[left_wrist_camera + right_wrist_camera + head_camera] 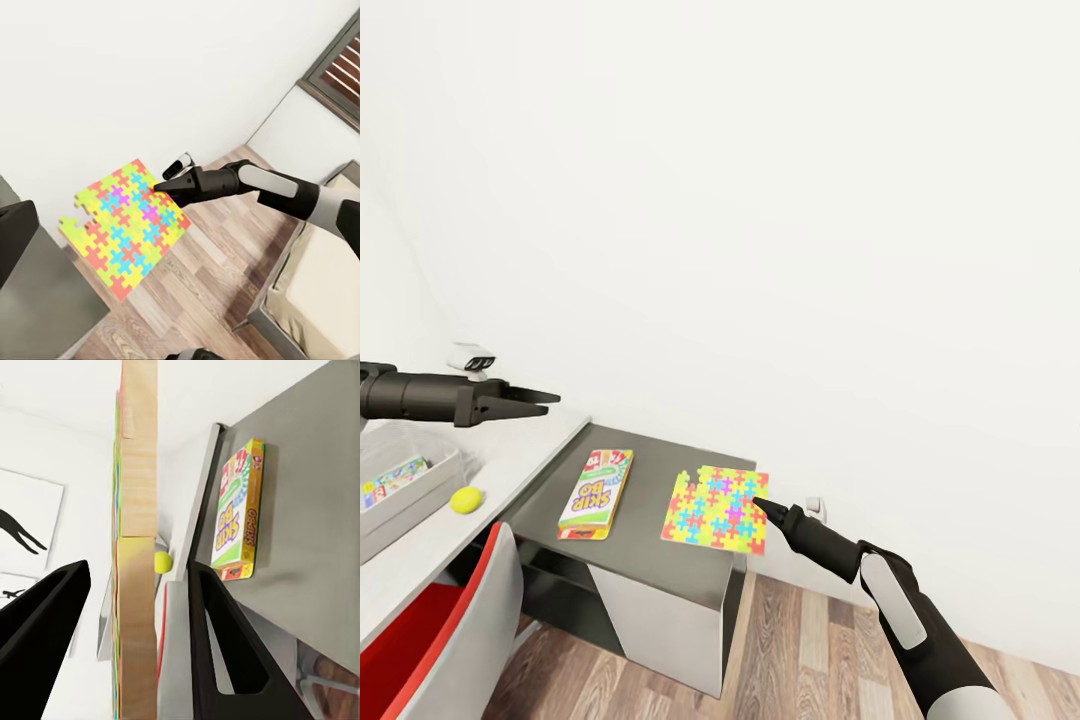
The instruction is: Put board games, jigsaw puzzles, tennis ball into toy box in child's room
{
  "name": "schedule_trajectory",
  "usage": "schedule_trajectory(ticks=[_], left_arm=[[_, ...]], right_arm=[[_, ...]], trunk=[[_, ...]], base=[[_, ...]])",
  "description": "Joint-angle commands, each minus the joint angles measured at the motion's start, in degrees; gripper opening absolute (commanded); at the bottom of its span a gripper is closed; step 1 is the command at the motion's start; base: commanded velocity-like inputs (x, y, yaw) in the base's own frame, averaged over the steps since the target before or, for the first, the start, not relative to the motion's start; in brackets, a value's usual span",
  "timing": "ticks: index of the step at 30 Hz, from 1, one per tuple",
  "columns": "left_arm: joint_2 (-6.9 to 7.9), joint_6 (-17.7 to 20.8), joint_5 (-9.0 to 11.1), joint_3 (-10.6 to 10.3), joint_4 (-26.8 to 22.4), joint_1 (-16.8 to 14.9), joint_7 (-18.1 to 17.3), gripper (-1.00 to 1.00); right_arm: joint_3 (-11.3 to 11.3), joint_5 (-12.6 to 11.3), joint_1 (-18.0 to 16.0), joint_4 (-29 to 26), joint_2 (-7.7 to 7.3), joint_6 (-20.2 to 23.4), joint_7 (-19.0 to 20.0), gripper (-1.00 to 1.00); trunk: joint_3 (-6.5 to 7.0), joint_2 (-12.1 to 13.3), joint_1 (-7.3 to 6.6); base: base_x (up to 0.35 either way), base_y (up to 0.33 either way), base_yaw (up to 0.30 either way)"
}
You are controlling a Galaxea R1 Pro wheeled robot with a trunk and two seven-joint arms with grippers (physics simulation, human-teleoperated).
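Observation:
My right gripper [758, 503] is shut on the right edge of a multicoloured jigsaw puzzle [712, 510], holding it flat just above the dark grey cabinet [640, 560]. In the left wrist view the jigsaw puzzle [124, 225] juts past the cabinet edge over the floor. The right wrist view shows the jigsaw puzzle [139, 510] edge-on between the fingers. A white-red-yellow board game [596, 492] lies on the cabinet. The tennis ball [467, 499] rests on the pale table [420, 540] beside the grey toy box [420, 490], which holds another game [395, 478]. My left gripper [552, 403] hovers open above the table, empty.
A red-seated chair [450, 630] stands against the table's front. White walls close the space behind the cabinet and table. Wood-plank floor [810, 650] lies to the right of the cabinet. The cream bed [330, 285] shows in the left wrist view.

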Motion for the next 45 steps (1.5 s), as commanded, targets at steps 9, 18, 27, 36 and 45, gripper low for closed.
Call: schedule_trajectory(ticks=[9,18,27,36,45], left_arm=[[0.60,0.6,0.1,0.1,0.1,-0.1,-0.2,1.00],[0.64,0.6,0.1,0.1,0.1,-0.1,-0.2,1.00],[0.61,0.6,0.2,0.1,0.1,-0.1,-0.2,1.00],[0.61,0.6,0.2,0.1,0.1,-0.1,-0.2,1.00],[0.61,0.6,0.1,0.1,0.1,-0.1,-0.2,1.00]], right_arm=[[0.1,0.0,-0.1,-0.1,-0.03,0.2,-0.1,-1.00],[0.2,0.0,-0.1,-0.1,0.03,-0.2,-0.1,-1.00],[0.2,0.0,-0.1,-0.1,0.05,-0.5,-0.1,-1.00],[0.2,0.1,-0.1,-0.1,0.05,-0.6,-0.1,-1.00],[0.2,0.1,0.0,-0.1,0.05,-0.6,-0.1,-1.00]], trunk=[[0.73,-0.1,0.04],[1.18,-0.1,0.04],[1.47,-0.1,0.04],[1.84,-0.1,0.04],[2.17,-0.1,0.04]], base=[[0.000,0.000,0.001],[0.000,0.000,0.032],[0.000,0.000,0.209],[0.000,0.000,0.264],[0.000,0.000,0.263]])
